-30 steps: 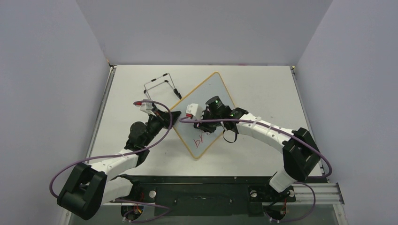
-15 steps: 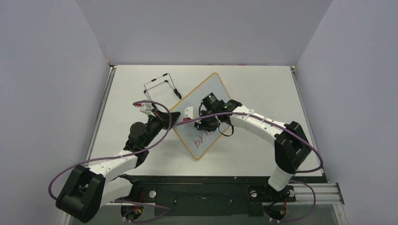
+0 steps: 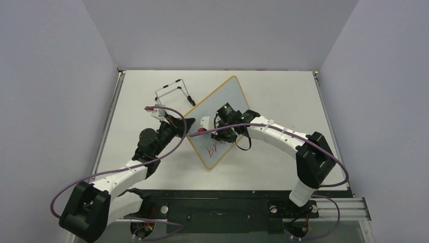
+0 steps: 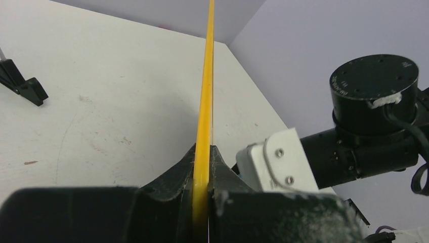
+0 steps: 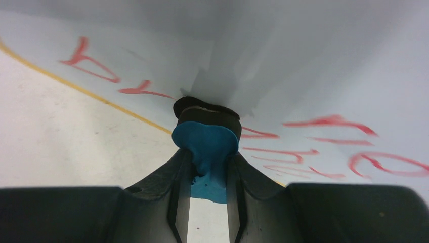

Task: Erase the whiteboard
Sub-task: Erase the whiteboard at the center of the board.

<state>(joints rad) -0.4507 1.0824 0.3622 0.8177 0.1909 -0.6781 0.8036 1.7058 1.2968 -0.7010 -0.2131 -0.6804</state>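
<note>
The whiteboard (image 3: 228,96), white with a thin yellow frame, lies diagonally at mid table. Red handwriting (image 3: 212,150) shows near its lower corner. My left gripper (image 3: 185,125) is shut on the board's left edge; the left wrist view shows the yellow frame (image 4: 205,101) edge-on, clamped between my jaws (image 4: 202,158). My right gripper (image 3: 220,134) is shut on a blue eraser (image 5: 206,146). The eraser's black pad presses on the whiteboard face (image 5: 303,76), between red strokes on the left (image 5: 96,63) and on the right (image 5: 329,121).
A thin silver-grey wire stand (image 3: 174,93) sits on the table behind the board's left side; one foot shows in the left wrist view (image 4: 24,85). Grey walls close off the far side and both sides. The right arm's wrist (image 4: 375,91) is close beside the left gripper.
My right wrist has turned and slid a little right across the board with the eraser. My left arm has risen slightly, and the board's near corner has moved up with it.
</note>
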